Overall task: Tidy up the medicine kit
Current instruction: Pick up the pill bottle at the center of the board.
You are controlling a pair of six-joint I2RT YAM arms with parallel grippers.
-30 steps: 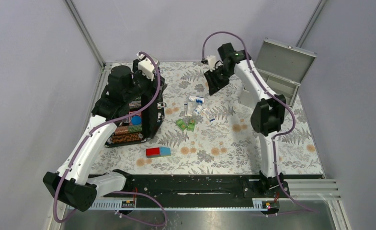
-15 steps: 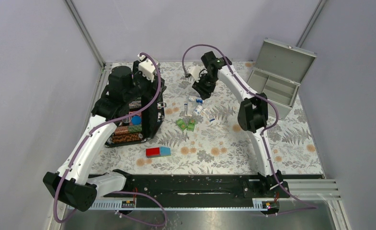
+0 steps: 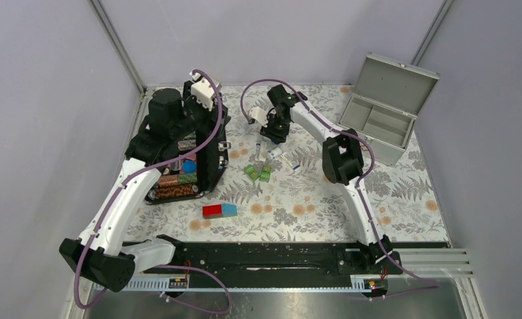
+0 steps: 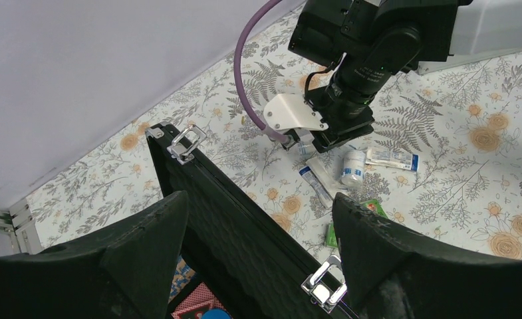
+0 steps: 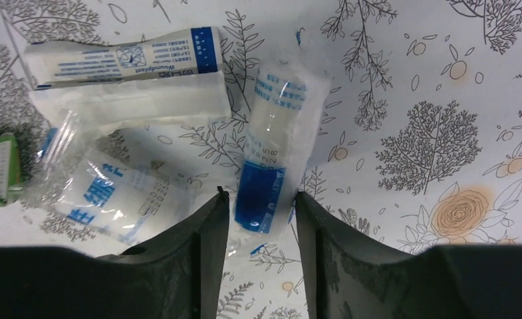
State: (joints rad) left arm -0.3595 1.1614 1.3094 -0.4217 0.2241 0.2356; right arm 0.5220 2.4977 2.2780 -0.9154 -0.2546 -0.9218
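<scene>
Our right gripper (image 5: 261, 216) hangs with its fingers apart astride one blue-banded packet (image 5: 271, 146). At least three white packets lie on the floral table (image 3: 311, 199), near two green boxes (image 3: 251, 171). Our left gripper (image 4: 258, 226), fingers apart and empty, hovers over one black case (image 3: 208, 166). One grey tin (image 3: 378, 123) stands open.

Left arm (image 3: 122, 199) and right arm (image 3: 360, 206): white link shells, black joints and bases. Purple cable (image 3: 213, 133) loops along each. White camera mount (image 4: 291, 113) at wrists. Fingers (image 5: 178, 266) matte black.
</scene>
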